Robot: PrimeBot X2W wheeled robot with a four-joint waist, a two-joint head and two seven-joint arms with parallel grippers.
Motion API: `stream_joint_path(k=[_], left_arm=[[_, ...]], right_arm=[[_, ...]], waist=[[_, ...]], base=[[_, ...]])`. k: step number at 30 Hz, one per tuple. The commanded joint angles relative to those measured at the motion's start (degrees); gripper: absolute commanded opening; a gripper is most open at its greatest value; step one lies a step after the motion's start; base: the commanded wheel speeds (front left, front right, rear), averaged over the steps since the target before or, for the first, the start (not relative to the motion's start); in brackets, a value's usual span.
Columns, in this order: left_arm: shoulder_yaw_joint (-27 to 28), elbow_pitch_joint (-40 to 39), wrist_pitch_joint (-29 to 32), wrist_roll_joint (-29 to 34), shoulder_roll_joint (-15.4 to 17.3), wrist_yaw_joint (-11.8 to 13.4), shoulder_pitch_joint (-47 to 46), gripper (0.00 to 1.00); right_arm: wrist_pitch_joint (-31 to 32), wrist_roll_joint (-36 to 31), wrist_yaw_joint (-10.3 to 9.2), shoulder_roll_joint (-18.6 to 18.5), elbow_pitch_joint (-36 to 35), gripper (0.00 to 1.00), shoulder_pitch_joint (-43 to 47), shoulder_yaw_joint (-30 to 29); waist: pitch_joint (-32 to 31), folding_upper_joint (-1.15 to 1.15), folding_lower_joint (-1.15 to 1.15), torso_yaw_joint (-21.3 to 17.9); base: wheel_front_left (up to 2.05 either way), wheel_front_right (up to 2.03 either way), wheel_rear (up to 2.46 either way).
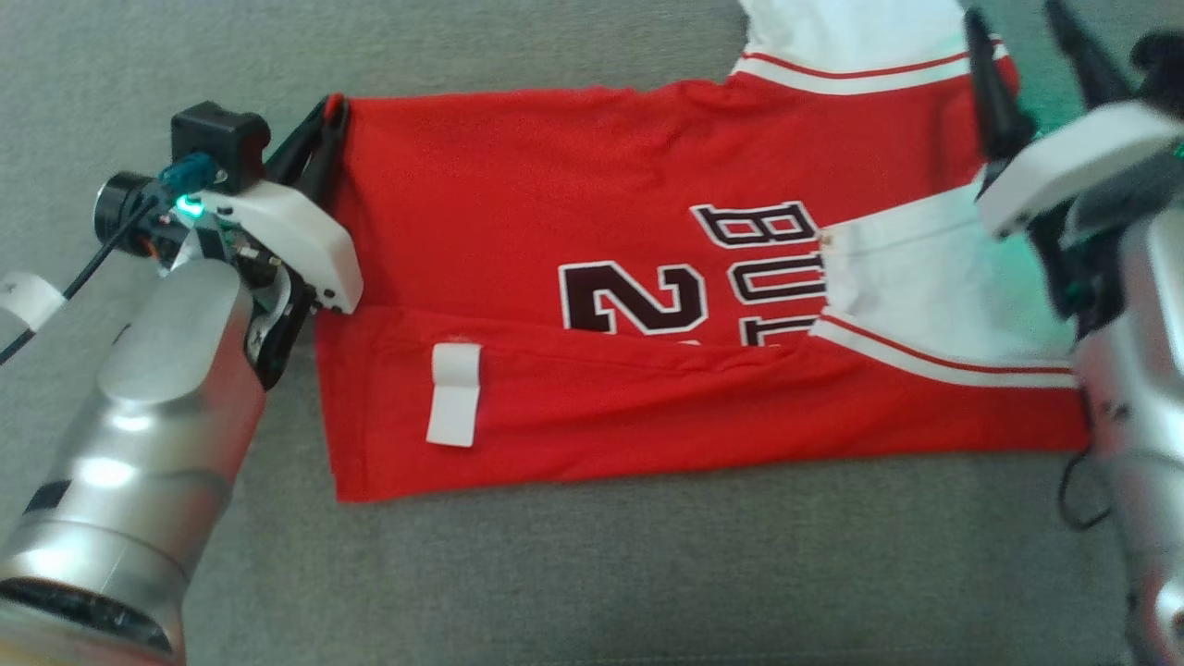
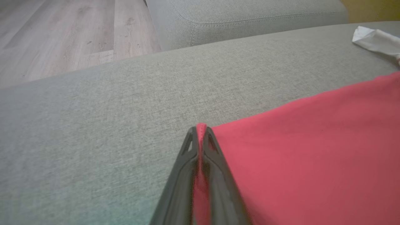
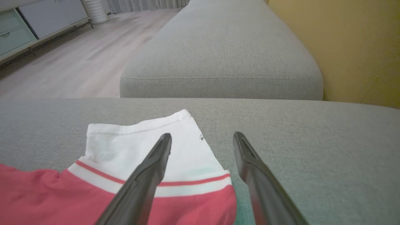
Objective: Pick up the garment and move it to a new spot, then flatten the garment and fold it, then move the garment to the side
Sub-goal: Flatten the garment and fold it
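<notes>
A red jersey [image 1: 573,231] with white sleeves and black lettering lies flat on the grey cushion, its near long side folded over along a crease. My left gripper [image 1: 333,116] is shut on the jersey's far left hem corner, and red cloth [image 2: 200,131] shows pinched between the fingers in the left wrist view. My right gripper [image 1: 1022,42] hovers open at the far right, over the white sleeve [image 3: 140,147]. One finger [image 3: 156,162] stands over the sleeve, the other over bare cushion.
The grey sofa seat [image 1: 573,573] spreads all around the jersey. A second cushion [image 3: 222,53] lies beyond a seam, with a yellow wall [image 3: 353,47] to its right and wood floor [image 2: 62,37] past the sofa's edge. A white label [image 1: 455,393] sits on the folded part.
</notes>
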Motion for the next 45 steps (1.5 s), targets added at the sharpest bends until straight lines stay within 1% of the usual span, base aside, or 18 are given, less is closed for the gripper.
stream_joint_path(k=[1,5,12,16,22,24,27,29,31,32,36,39,41,45], left_arm=[[1.13,-0.47,-0.84,-0.18,2.04,0.1,-2.43,0.0],[-0.12,0.19,-3.36,0.24,0.47,0.1,-4.7,0.0],[-2.99,1.03,-6.83,0.76,-4.81,0.1,-7.89,0.0],[-4.67,1.46,-8.09,-0.16,-7.28,0.1,-8.97,0.0],[-6.9,2.34,-9.72,-1.61,-8.96,0.1,-9.66,0.0],[-7.1,3.03,-10.44,-2.31,-9.08,0.1,-9.83,0.0],[-6.66,3.58,-10.94,-2.53,-8.93,0.1,-9.87,0.0],[-6.19,4.29,-11.24,-2.63,-8.72,0.18,-9.73,0.0],[-5.33,4.61,-11.46,-2.7,-8.47,0.7,-9.62,0.0],[-3.96,3.75,-11.59,-2.36,-7.98,2.0,-9.44,0.0],[-0.38,-1.29,-11.63,0.13,-5.72,4.91,-6.54,0.0],[2.12,-5.61,-11.64,3.39,-3.63,7.41,-3.05,0.0],[3.8,-8.5,-11.64,5.47,-2.51,8.72,-0.39,0.0],[7.3,-12.23,-11.64,8.43,-0.58,10.18,5.15,0.0]], right_arm=[[0.66,-0.24,-0.04,-0.8,-1.35,1.0,-1.82,1.01],[4.72,-2.22,-0.04,-3.61,2.58,1.0,-7.47,1.67],[9.48,-6.03,-0.04,-7.56,10.2,1.0,-16.33,3.43],[12.78,-6.84,-0.04,-8.45,15.39,1.0,-19.51,3.38],[15.27,-7.96,-0.04,-9.18,21.18,1.0,-21.79,3.08],[15.88,-7.42,-0.04,-8.88,22.94,0.0,-22.13,3.15],[14.66,-7.69,-0.04,-9.16,23.31,0.0,-22.44,2.93],[11.9,-8.48,-0.04,-9.63,23.5,0.0,-22.96,1.46],[7.75,-9.42,-0.04,-9.52,23.37,0.0,-23.61,-0.79],[2.91,-10.11,-0.04,-8.69,23.25,0.0,-23.82,-3.22],[-5.29,-9.67,-0.04,-5.81,23.43,0.0,-23.06,-5.47],[-9.09,-7.47,-0.04,-3.4,22.65,0.0,-21.43,-5.36],[-11.02,-4.45,-0.04,-1.89,20.86,0.0,-20.02,-4.72],[-12.73,2.21,-0.04,-0.89,14.66,0.0,-14.47,-2.21]], waist=[[0.51,0.0,-0.01,0.83],[1.68,0.0,-0.01,3.67],[3.59,0.0,-0.01,9.71],[4.41,0.0,-0.01,12.48],[5.27,0.0,-0.01,14.74],[5.45,0.0,-0.01,14.84],[5.31,0.0,-0.01,14.6],[5.01,0.0,-0.01,14.24],[4.73,0.0,-0.01,13.75],[4.1,0.0,-0.01,13.22],[2.23,0.0,-0.01,11.17],[0.36,0.0,-0.01,9.25],[-0.54,0.0,-0.01,7.85],[-2.41,0.0,-0.01,5.02]], base=[[0.0,0.0,0.0],[0.0,0.0,0.0],[0.0,0.0,0.0],[0.0,0.0,0.0],[0.0,0.0,0.0],[0.0,0.0,0.0],[0.0,0.0,0.0],[0.0,0.0,0.0],[0.0,0.0,0.0],[0.0,0.0,0.0],[0.0,0.0,0.0],[0.0,0.0,0.0],[0.0,0.0,0.0],[0.0,0.0,0.0]])
